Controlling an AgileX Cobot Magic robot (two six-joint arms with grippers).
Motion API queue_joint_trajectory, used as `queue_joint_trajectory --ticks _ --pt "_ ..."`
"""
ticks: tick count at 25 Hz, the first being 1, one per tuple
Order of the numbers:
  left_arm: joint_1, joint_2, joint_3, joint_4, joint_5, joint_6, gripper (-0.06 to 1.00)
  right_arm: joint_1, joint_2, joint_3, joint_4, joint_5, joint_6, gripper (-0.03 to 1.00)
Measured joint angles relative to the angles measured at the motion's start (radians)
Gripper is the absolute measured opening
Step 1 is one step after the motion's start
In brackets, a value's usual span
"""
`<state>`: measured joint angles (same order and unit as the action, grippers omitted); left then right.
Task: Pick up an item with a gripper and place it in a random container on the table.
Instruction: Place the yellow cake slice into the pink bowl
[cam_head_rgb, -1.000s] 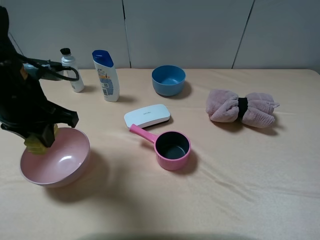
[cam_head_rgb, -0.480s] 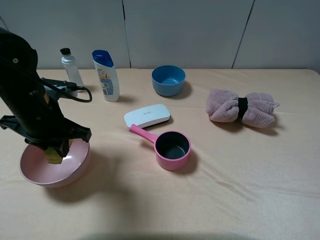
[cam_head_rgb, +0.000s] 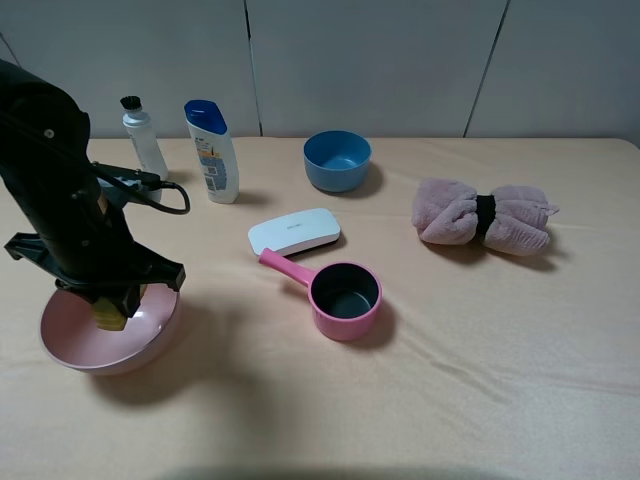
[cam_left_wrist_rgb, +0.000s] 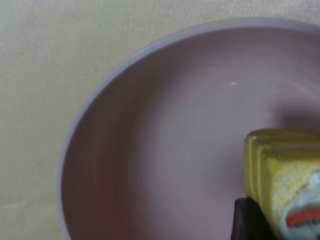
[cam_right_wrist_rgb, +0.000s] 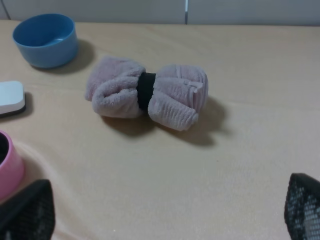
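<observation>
At the far left of the high view, the black left arm reaches down over the large pale-pink bowl (cam_head_rgb: 128, 352), which sits at the lower left of the frame. The left gripper (cam_head_rgb: 110, 303) is clamped on the small yellow block (cam_head_rgb: 108, 314), holding it inside the bowl's rim, near the middle. Whether the block touches the bowl's floor cannot be told. The left wrist view shows the yellow block (cam_left_wrist_rgb: 280, 170) over the bowl's smooth pink inside (cam_left_wrist_rgb: 160, 140), with a white-and-red mark on one face and a black finger (cam_left_wrist_rgb: 244, 220) pressed to its side.

Behind the arm, in the upper left, stands a clear bottle with a black cap (cam_head_rgb: 144, 145). Just to its right is a white shampoo bottle with a blue cap (cam_head_rgb: 215, 152). Near the middle of the frame lies a white flat case (cam_head_rgb: 295, 231), and just in front of it a pink saucepan (cam_head_rgb: 343, 297) with a dark inside, its handle pointing up-left toward the case. Above them, at top centre, sits a blue bowl (cam_head_rgb: 337, 160). At the right, a rolled pinkish towel tied with a black band (cam_head_rgb: 485, 217) lies on the beige tablecloth (cam_head_rgb: 480, 380).

The right gripper (cam_right_wrist_rgb: 165, 212) does not appear in the high view. In its own wrist view its two black fingertips (cam_right_wrist_rgb: 27, 210) stand wide apart with nothing between them, above the cloth and facing the towel (cam_right_wrist_rgb: 170, 95).
</observation>
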<state>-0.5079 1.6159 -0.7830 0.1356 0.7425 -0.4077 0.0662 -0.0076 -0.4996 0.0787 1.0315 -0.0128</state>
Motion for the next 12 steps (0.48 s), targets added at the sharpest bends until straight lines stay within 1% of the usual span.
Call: queue_joint_trajectory --ticks 2,3,5,8,10,11,12 --pt "0.0 0.0 0.0 0.0 0.0 0.0 0.25 0.0 0.0 0.0 0.0 0.0 0.0 0.69" --pt "0.0 0.0 0.0 0.0 0.0 0.0 0.3 0.0 0.0 0.0 0.0 0.0 0.0 0.69" --pt "0.0 0.0 0.0 0.0 0.0 0.0 0.43 0.0 0.0 0.0 0.0 0.0 0.0 0.69" --pt "0.0 0.0 0.0 0.003 0.0 0.0 0.72 0.0 0.0 0.0 0.0 0.0 0.0 0.69" --pt "0.0 0.0 0.0 0.006 -0.003 0.0 0.87 0.0 0.0 0.0 0.0 0.0 0.0 0.69" --pt "0.0 0.0 0.0 0.006 -0.006 0.0 0.92 0.0 0.0 0.0 0.0 0.0 0.0 0.69" --pt "0.0 0.0 0.0 0.006 -0.007 0.0 0.94 0.0 0.0 0.0 0.0 0.0 0.0 0.69"
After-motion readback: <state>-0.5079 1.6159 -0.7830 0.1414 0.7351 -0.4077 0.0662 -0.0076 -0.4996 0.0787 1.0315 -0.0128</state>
